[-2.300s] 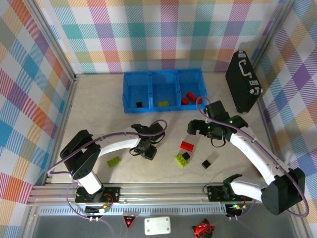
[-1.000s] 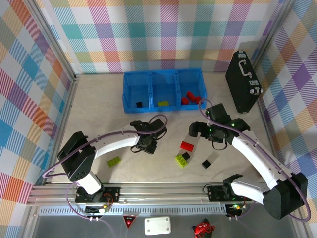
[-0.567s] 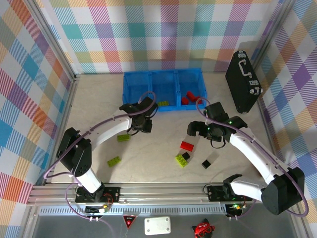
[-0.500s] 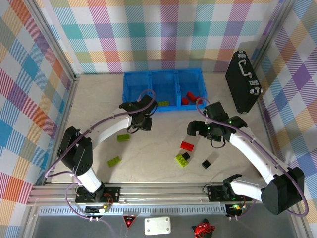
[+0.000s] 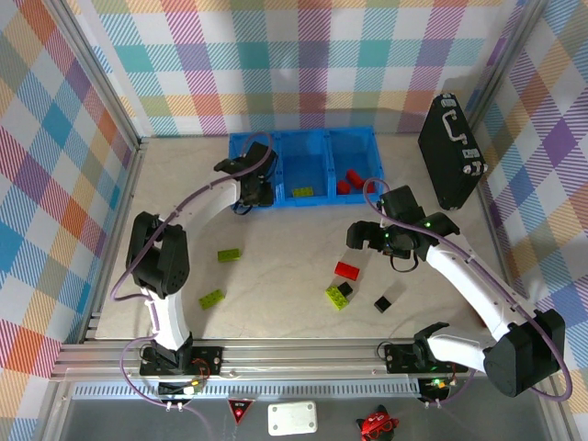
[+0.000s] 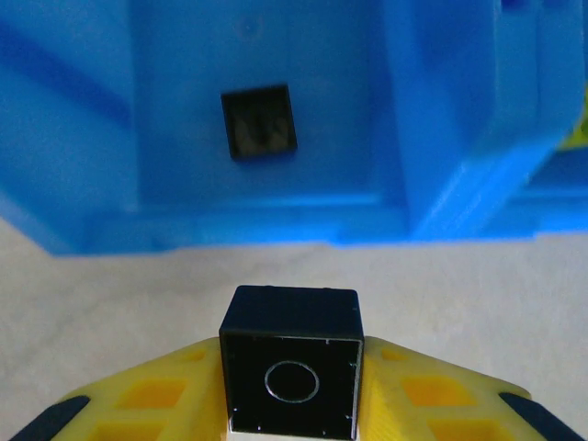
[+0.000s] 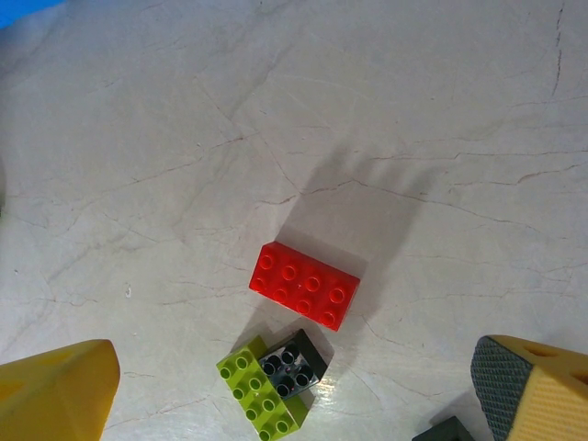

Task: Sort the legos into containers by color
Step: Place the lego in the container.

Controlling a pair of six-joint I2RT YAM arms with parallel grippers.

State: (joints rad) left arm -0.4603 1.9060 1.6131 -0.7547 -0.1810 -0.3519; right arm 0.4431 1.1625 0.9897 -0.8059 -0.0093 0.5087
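The right jaws are held wide apart above a red rectangular plastic brick on the worktop, probably for grasping it. Farther, a small black plastic cube is clamped in the left jaws near the blue plastic bin compartment, where another black cube lies.

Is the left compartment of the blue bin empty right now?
Not empty: the left wrist view shows one black cube lying on the floor of the left compartment.

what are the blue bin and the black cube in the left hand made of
The blue bin looks like moulded plastic, smooth, faintly glossy: even colour, rounded edges. The black cube is likely hard plastic, shiny, with a moulded ring on its face.
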